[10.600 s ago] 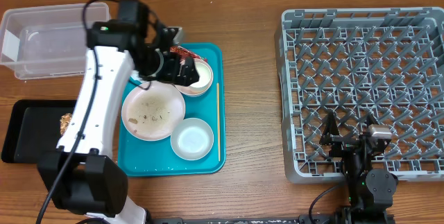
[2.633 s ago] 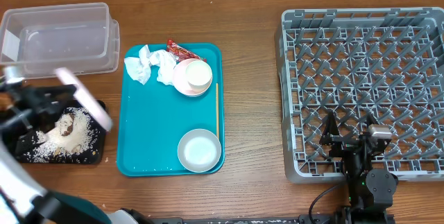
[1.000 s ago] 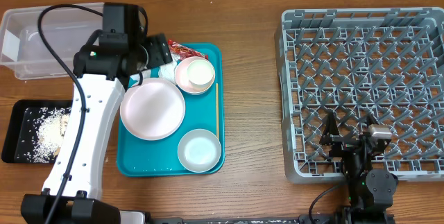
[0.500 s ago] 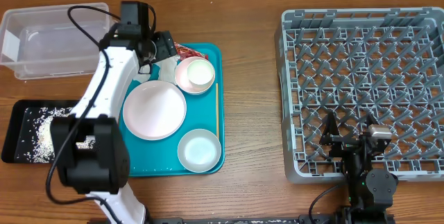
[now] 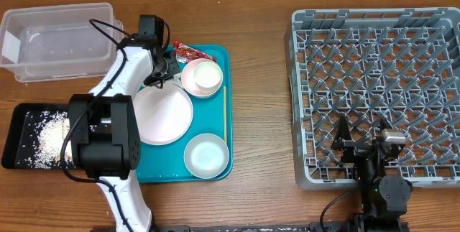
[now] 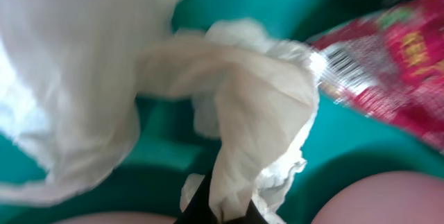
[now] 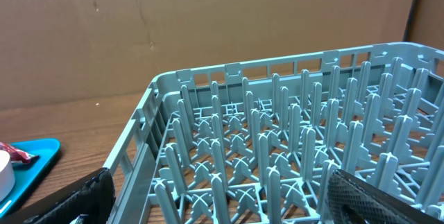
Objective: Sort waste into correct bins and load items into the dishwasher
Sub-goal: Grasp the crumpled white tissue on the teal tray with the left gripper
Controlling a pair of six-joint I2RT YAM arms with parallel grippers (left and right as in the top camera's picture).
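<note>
Presently, the left gripper [image 6: 220, 213] is down at the far left corner of the teal tray [image 5: 219, 166]. In the left wrist view the white napkin [image 6: 243, 106] runs down between its dark fingertips, so I judge it pinched narrow on the napkin, which has not yet left the tray. The red wrapper [image 6: 388, 78] lies just beside the napkin.

Done, as far as can be seen: the black bin [image 5: 13, 142] holds a scatter of rice-like scraps, and the large plate [image 5: 162, 113] looks scraped clean.

Outstanding: the clear bin [image 5: 57, 38] shows only specks, so napkin and wrapper are both unsorted. The plate, the pink bowl [image 5: 203, 77], the pale bowl [image 5: 205, 154] and the chopstick [image 5: 225, 121] are all on the tray. The dish rack [image 5: 374, 81], on the surface well apart to the right, carries nothing.

The right gripper [image 5: 363, 140] rests at the rack's near edge, fingers spread wide and empty.

Assessment: early stage; loading not begun.
</note>
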